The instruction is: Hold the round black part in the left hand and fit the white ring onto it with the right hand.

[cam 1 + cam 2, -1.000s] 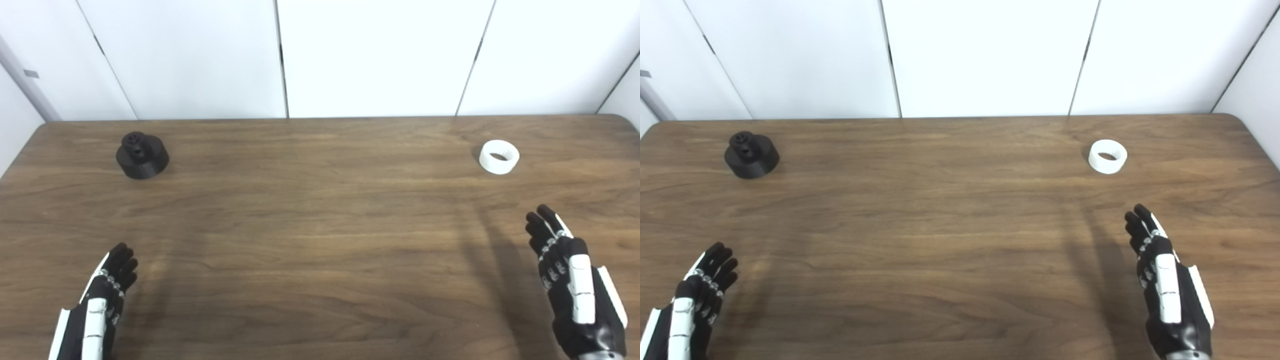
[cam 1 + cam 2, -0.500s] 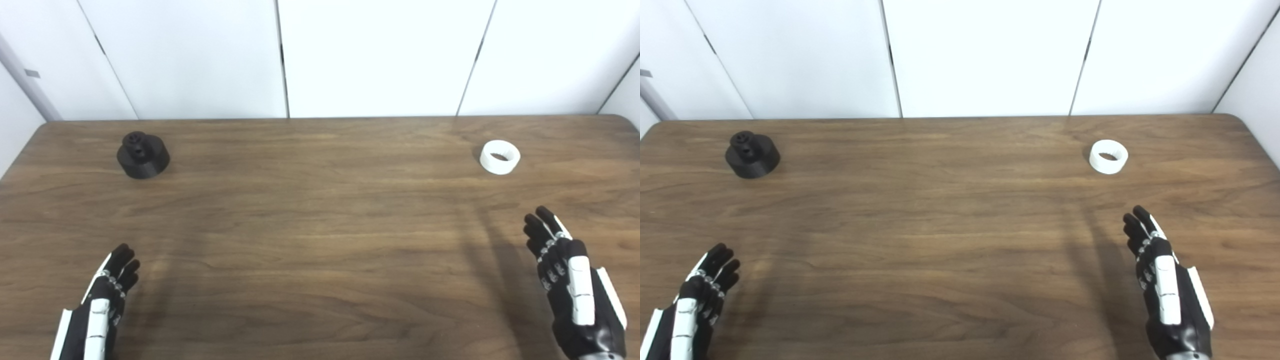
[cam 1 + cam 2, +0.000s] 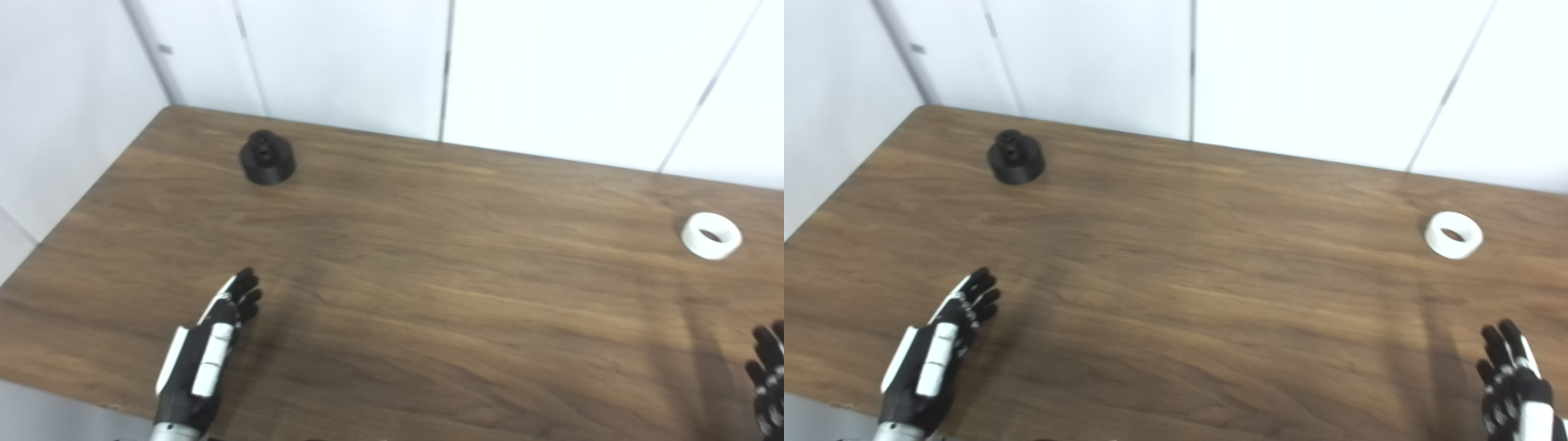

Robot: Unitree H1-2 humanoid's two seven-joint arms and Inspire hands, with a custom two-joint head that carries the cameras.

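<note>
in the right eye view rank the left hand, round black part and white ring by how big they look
1. left hand, clearly largest, though it is nearest the camera, which inflates it.
2. round black part and white ring look about alike in width; the black part stands taller, but it lies farther back, so I won't rank them.

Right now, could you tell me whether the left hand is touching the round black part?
Apart. The right eye view shows bare table between the left hand and the round black part.
</note>
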